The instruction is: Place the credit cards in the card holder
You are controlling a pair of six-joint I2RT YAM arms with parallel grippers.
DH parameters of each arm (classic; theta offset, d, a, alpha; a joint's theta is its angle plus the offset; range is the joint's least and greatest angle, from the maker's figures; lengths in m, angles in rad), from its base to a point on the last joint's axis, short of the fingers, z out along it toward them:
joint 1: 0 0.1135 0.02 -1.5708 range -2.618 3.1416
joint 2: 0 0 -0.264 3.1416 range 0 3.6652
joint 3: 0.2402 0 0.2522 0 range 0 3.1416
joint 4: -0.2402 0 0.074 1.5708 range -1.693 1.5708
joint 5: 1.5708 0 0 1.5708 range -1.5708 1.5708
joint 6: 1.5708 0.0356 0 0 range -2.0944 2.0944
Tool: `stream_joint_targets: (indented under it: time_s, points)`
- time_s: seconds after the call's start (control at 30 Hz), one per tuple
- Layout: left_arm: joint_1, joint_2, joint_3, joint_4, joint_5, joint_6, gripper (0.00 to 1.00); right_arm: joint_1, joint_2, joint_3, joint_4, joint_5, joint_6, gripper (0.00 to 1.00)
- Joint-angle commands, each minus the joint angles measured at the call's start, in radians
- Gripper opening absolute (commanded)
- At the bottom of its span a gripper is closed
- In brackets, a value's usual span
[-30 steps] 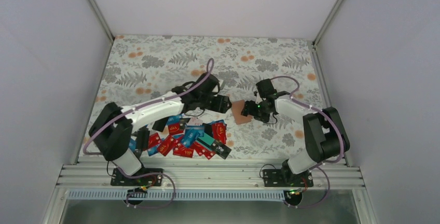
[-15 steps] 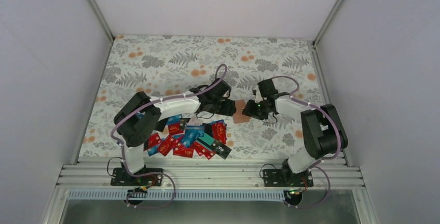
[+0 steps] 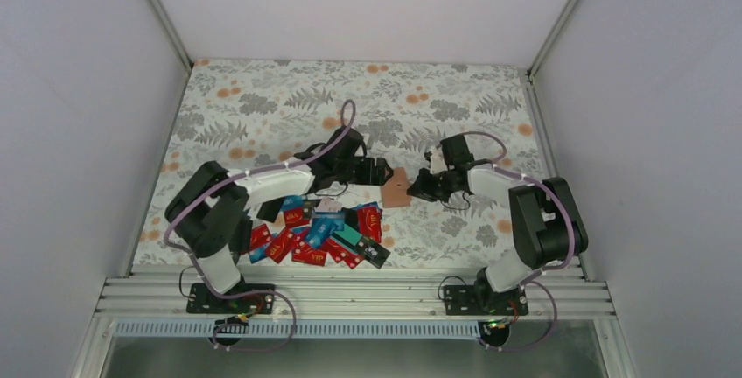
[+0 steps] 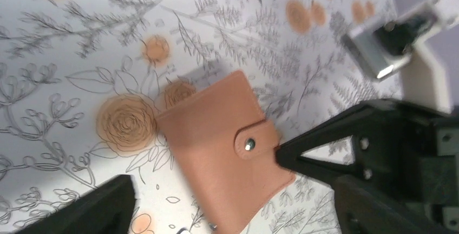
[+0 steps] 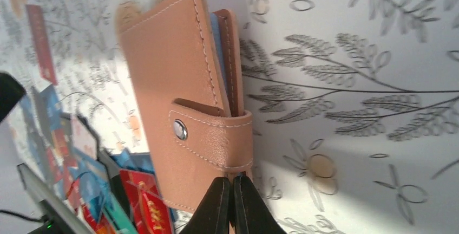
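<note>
Right gripper has just pinched shut on the holder strap edge; left gripper stays spread nearby, cards unloaded.

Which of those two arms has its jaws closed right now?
The right arm: its jaws are shut, tips against the strap edge of the tan card holder. The left arm has open jaws beside it.
</note>
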Motion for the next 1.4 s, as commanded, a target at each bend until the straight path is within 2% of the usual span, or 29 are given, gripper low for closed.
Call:
stream_joint_targets:
  time_s: [0.0, 0.07, 0.2, 0.37, 0.7, 1.0, 1.37]
  points:
    - [0.019, -0.086, -0.028, 0.043, -0.08, 0.007, 1.0, -0.005, -0.046, 0.002, 0.027, -0.116, -0.011, 0.04]
    - [0.024, -0.119, -0.045, 0.043, -0.128, 0.007, 1.0, -0.004, -0.068, 0.009, 0.024, -0.131, -0.013, 0.04]
    - [0.031, -0.147, -0.067, 0.055, -0.116, 0.02, 1.0, -0.004, -0.105, 0.031, 0.022, -0.176, -0.015, 0.04]
    - [0.04, -0.257, -0.128, 0.127, -0.055, 0.02, 0.98, -0.007, -0.149, 0.073, 0.026, -0.25, 0.002, 0.04]
    - [0.143, -0.454, -0.213, 0.201, 0.114, 0.034, 0.93, -0.009, -0.214, 0.182, 0.026, -0.371, 0.058, 0.04]
    - [0.255, -0.573, -0.17, 0.202, 0.25, -0.005, 0.91, -0.009, -0.244, 0.35, 0.077, -0.535, 0.107, 0.04]
    - [0.309, -0.627, -0.112, 0.348, 0.441, -0.112, 0.86, -0.008, -0.269, 0.522, 0.183, -0.686, 0.176, 0.04]
